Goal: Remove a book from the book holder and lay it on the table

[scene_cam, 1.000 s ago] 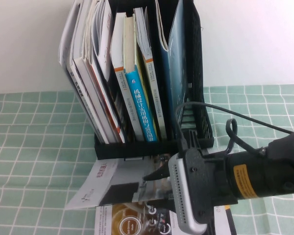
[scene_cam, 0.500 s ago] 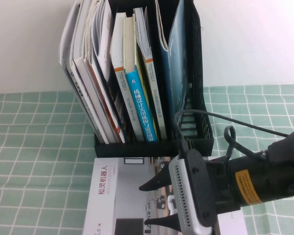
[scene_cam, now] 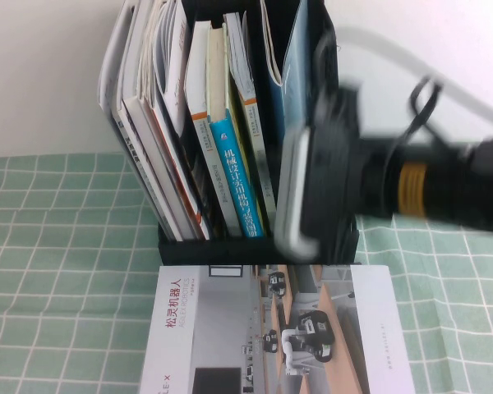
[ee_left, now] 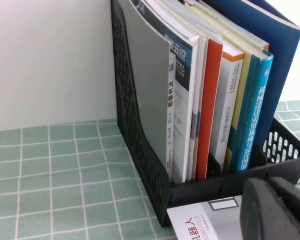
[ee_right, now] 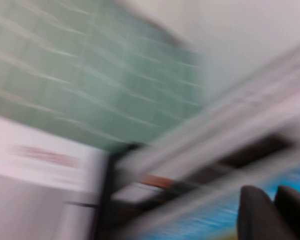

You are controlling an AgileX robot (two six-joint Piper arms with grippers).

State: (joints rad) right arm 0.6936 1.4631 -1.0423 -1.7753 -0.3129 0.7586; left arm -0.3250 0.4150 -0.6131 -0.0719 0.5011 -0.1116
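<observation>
White book (scene_cam: 271, 336) now lies flat; right hand (ee_right: 267, 210) has risen, left hand (ee_left: 275, 210) parked.

Book out of the holder, flat on the table

A white-covered book (scene_cam: 263, 336) with robot photos lies face up on the green-checked table (scene_cam: 57, 271), just in front of the black mesh book holder (scene_cam: 230, 246), which stands upright, packed with upright and leaning volumes including a blue-spined one (scene_cam: 234, 185).

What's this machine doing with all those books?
One book already lies flat on the table, just in front of the black book holder. The right gripper is up at the holder's right side, blurred mid-motion and not holding the book. The left gripper sits high above the table.
</observation>
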